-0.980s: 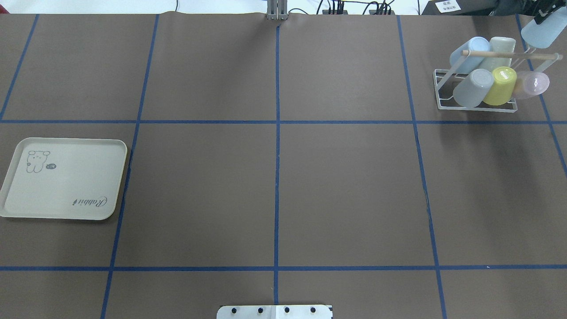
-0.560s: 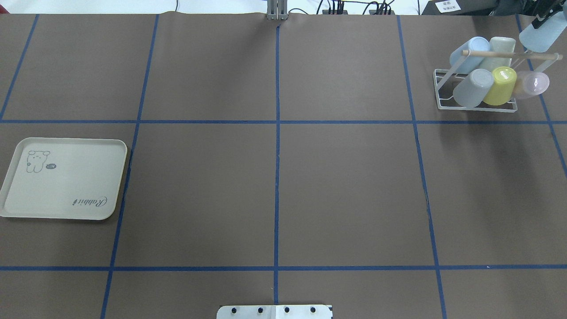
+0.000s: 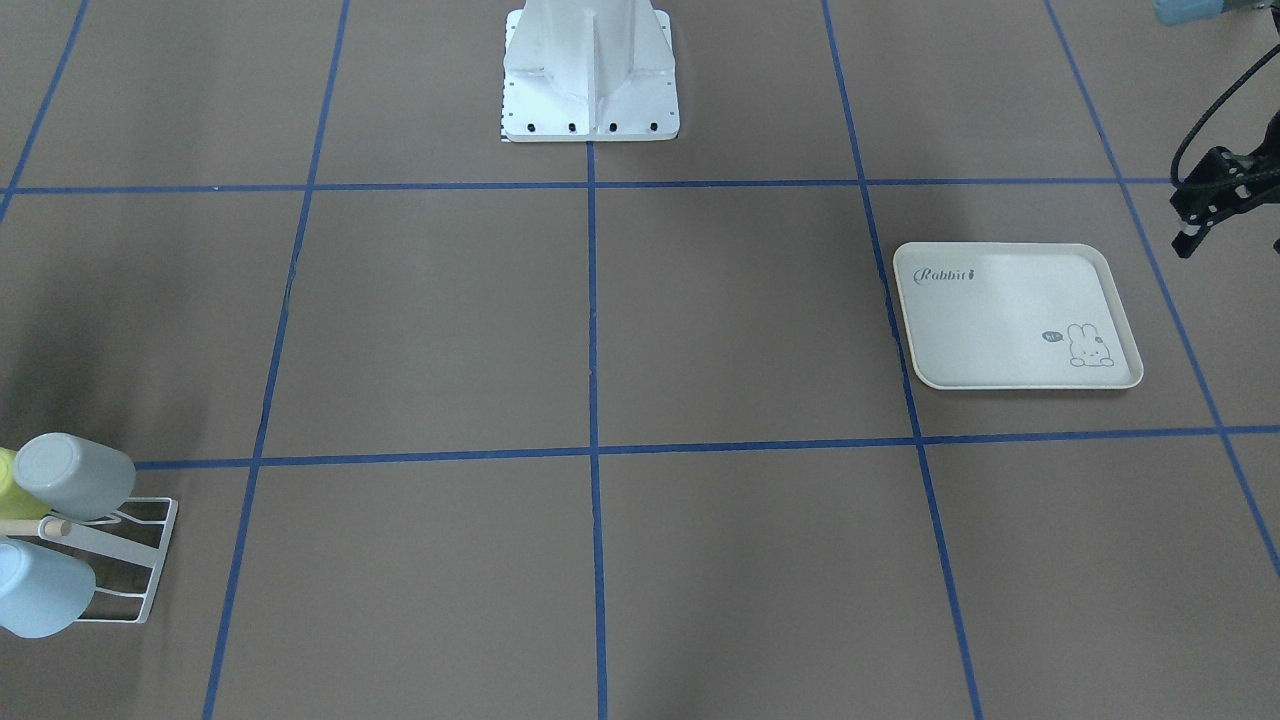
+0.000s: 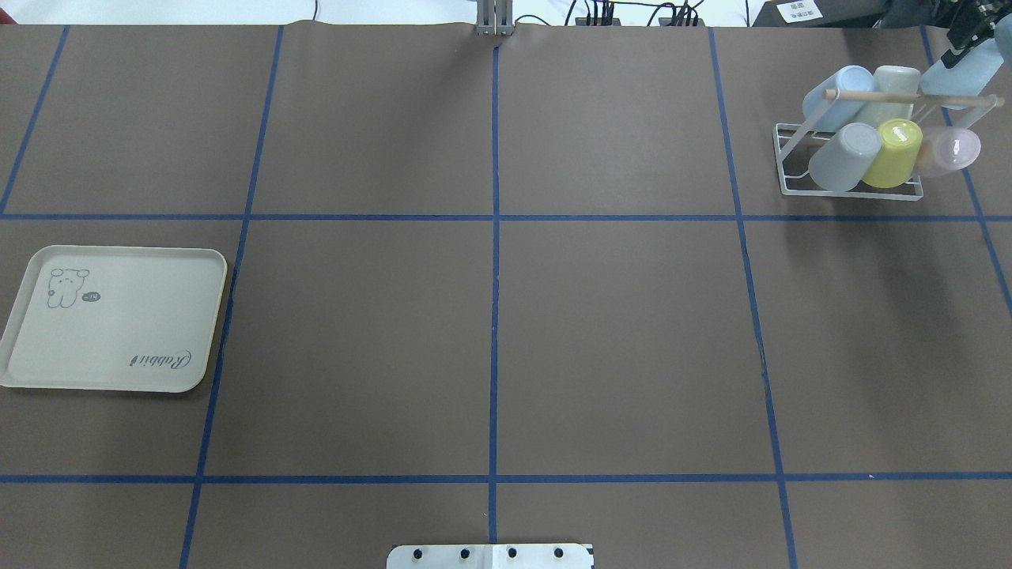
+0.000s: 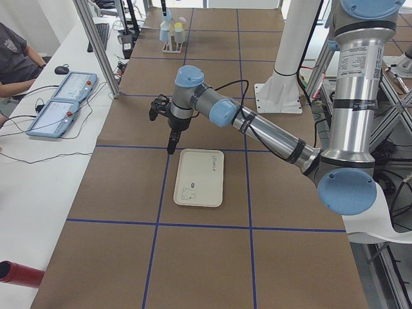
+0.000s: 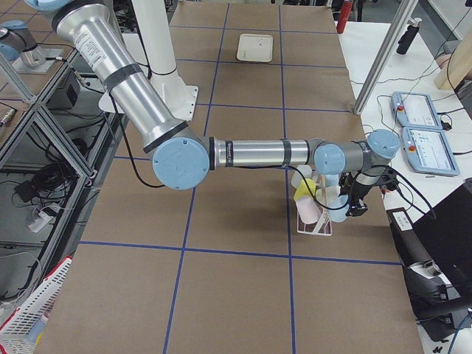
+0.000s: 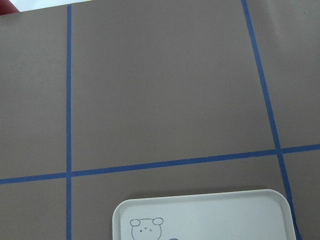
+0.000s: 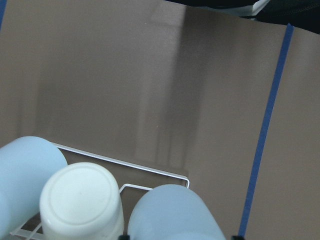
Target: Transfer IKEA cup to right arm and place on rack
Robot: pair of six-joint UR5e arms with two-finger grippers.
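On the robot's left, nearer the base (image 4: 490, 557), the cream tray (image 4: 118, 332) lies on the worktop (image 4: 617, 332) and the left gripper (image 5: 172, 143) hangs above the worktop near it; its jaws stand wide open. Farther off, at the far right corner, the right gripper (image 4: 976, 35) clamps the pale blue cup (image 4: 961, 71) at the rack (image 4: 850, 194)'s far right end, beside five other cups (image 4: 893, 150)

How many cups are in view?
6. On the rack: a light blue cup and pale green cup in the far row; grey cup, yellow cup, pink cup in the near row. The right tool holds a second blue cup.
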